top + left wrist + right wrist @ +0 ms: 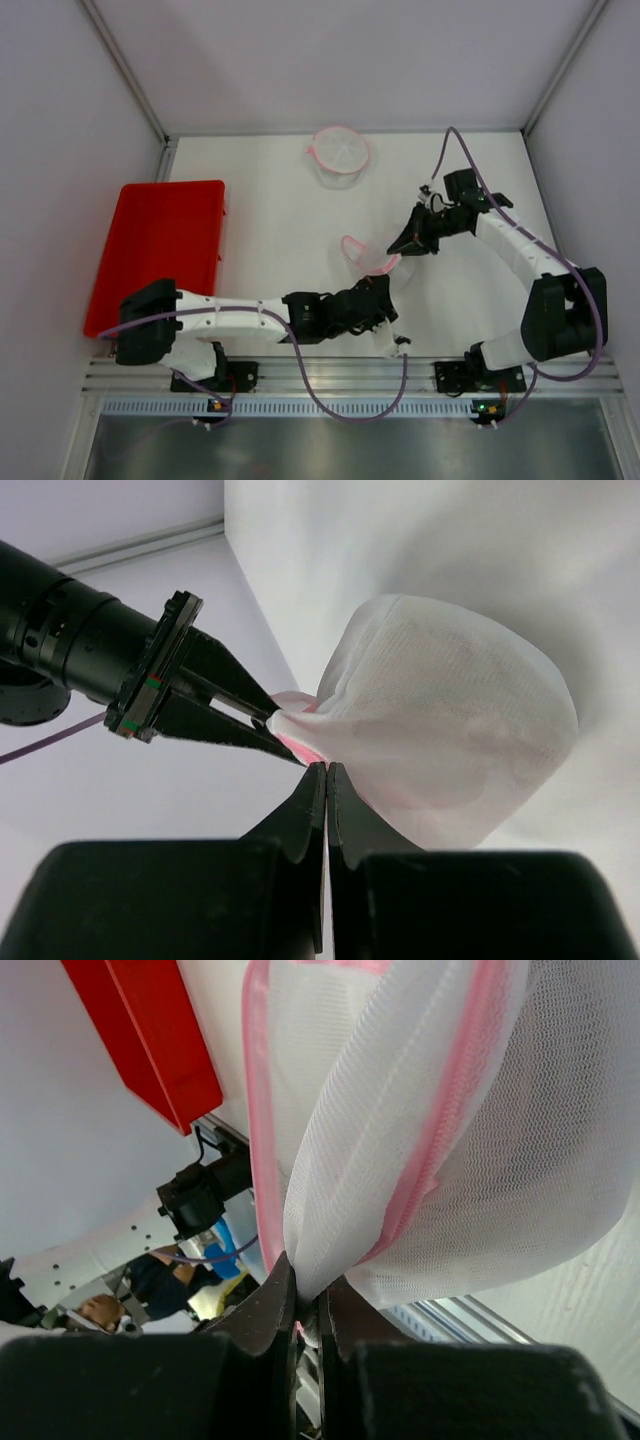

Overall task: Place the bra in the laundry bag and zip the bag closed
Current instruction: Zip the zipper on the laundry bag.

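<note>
Both pincers pinch the mesh laundry bag [450, 710] at mid-frame; my left gripper [386, 288] from the lower left, right gripper [405, 246] from the upper right, tips nearly meeting; the bra I cannot make out.

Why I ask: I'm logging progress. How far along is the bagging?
Done: little beyond grasping. In hand: the left gripper and right gripper are both shut on the bag's edge. Left: I cannot pick out a bra, inside or outside the bag, and the pink zip looks open, so loading and zipping seemingly remain.
</note>
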Available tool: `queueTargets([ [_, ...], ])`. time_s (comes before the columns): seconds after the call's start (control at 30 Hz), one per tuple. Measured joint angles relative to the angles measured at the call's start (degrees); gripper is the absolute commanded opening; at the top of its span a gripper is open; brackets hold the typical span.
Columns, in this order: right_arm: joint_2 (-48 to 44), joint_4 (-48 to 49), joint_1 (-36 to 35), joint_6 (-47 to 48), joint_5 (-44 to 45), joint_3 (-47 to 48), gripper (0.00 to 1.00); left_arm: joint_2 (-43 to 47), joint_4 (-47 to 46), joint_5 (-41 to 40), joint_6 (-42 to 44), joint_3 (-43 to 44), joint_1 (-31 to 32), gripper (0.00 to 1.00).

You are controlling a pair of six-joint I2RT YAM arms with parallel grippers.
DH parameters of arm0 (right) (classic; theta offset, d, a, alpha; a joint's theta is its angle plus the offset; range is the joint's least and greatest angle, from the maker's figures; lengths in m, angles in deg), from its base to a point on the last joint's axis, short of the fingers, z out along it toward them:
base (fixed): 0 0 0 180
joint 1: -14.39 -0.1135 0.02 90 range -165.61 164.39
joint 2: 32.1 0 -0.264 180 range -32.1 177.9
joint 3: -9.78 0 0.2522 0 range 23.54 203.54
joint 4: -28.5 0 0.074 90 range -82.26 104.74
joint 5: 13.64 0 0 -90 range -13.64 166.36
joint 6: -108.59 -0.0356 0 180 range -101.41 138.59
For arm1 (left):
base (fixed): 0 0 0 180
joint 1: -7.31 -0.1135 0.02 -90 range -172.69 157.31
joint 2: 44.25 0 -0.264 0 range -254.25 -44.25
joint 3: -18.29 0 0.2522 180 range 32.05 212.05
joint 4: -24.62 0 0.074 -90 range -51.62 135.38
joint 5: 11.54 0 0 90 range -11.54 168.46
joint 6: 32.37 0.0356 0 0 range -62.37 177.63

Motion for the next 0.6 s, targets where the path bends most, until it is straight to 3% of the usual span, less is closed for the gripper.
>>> queueTargets([
  [0.2, 5.6, -1.8, 0.0, 6.0, -1.0, 7.5, 0.03, 3.6, 1.6, -0.3, -3.2, -2.2, 1.0, 0.00],
  [0.23, 6.7, -1.2, 0.0, 6.8, -1.0, 8.7, 0.13, 3.8, 2.5, 0.1, -3.7, -2.8, 1.8, 0.00],
  [0.27, 7.6, -0.7, 0.1, 7.6, -1.0, 9.7, 0.34, 3.8, 3.0, 0.2, -4.0, -3.1, 2.3, 0.00],
  [0.33, 8.6, -0.3, -0.2, 8.7, -1.2, 11.1, 0.51, 3.5, 4.4, 0.3, -4.8, -3.3, 3.1, 0.00],
  [0.37, 8.7, -0.2, -0.3, 9.6, -1.3, 11.3, 0.55, 3.3, 4.6, 0.2, -5.4, -3.3, 3.2, 0.00],
  [0.47, 8.2, -0.9, -0.4, 12.1, -1.5, 11.3, 0.45, 2.0, 5.0, -0.3, -7.0, -2.7, 3.1, 0.00],
  [0.6, 4.9, -0.8, -0.3, 13.9, -1.1, 8.5, 0.54, 0.7, 6.4, -0.9, -11.5, -0.9, 3.0, 0.00],
])
